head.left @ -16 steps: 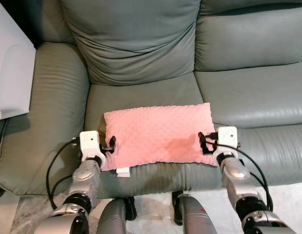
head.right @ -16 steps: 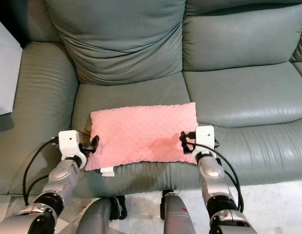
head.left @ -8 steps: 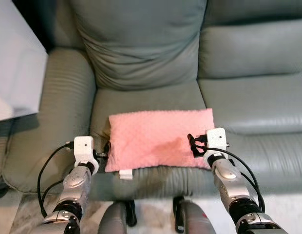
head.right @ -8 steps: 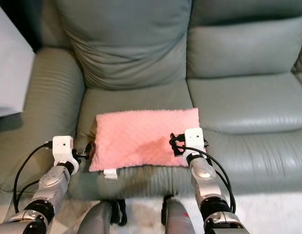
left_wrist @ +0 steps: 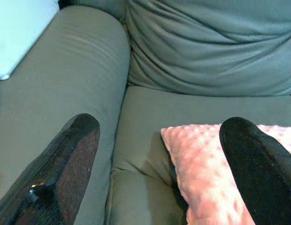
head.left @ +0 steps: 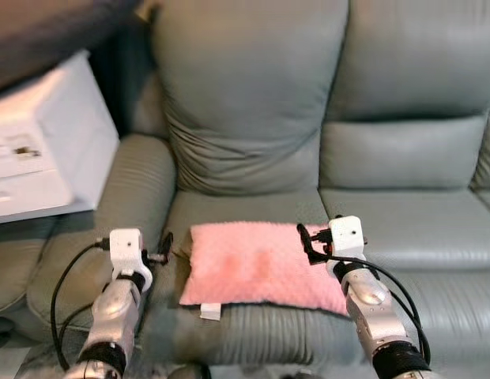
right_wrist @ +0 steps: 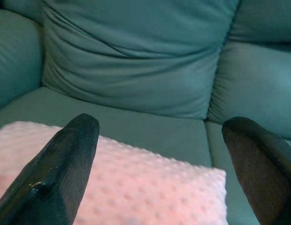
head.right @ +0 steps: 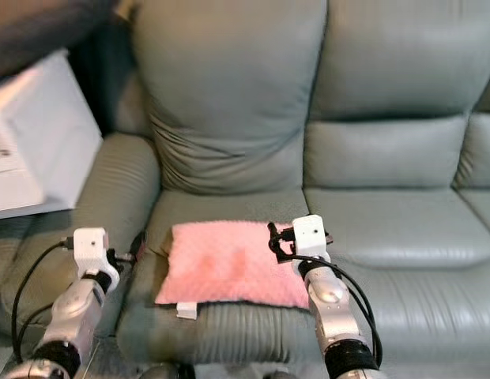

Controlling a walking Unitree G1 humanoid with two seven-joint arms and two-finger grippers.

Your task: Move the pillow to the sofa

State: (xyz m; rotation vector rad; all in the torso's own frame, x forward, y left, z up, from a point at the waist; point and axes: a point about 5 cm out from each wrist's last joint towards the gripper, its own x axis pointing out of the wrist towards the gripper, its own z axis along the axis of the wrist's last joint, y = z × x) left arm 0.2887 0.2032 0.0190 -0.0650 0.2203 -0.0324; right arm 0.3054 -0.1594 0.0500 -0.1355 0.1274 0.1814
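A pink dimpled pillow (head.left: pixel 257 273) lies flat on the left seat of the grey-green leather sofa (head.left: pixel 253 110), its front edge near the seat's front, a white tag (head.left: pixel 210 313) hanging there. My left gripper (head.left: pixel 164 248) stands open just left of the pillow's left end, beside the armrest, not touching it. In the left wrist view the pillow's corner (left_wrist: pixel 206 173) lies toward one finger (left_wrist: pixel 258 164). My right gripper (head.left: pixel 305 241) hangs open a little above the pillow's right part; the right wrist view shows the pillow (right_wrist: pixel 136 187) beneath its spread fingers (right_wrist: pixel 65 164).
A white cabinet (head.left: pixel 39 158) stands left of the sofa's left armrest (head.left: pixel 111 205). The sofa's right seat (head.left: pixel 419 229) lies to the right of the pillow. Back cushions (head.left: pixel 403 55) rise behind both seats.
The whole picture has shifted, showing more of the backrest and cabinet, so the camera has moved. My left gripper has drawn off the pillow's left edge; my right gripper has come up above it.
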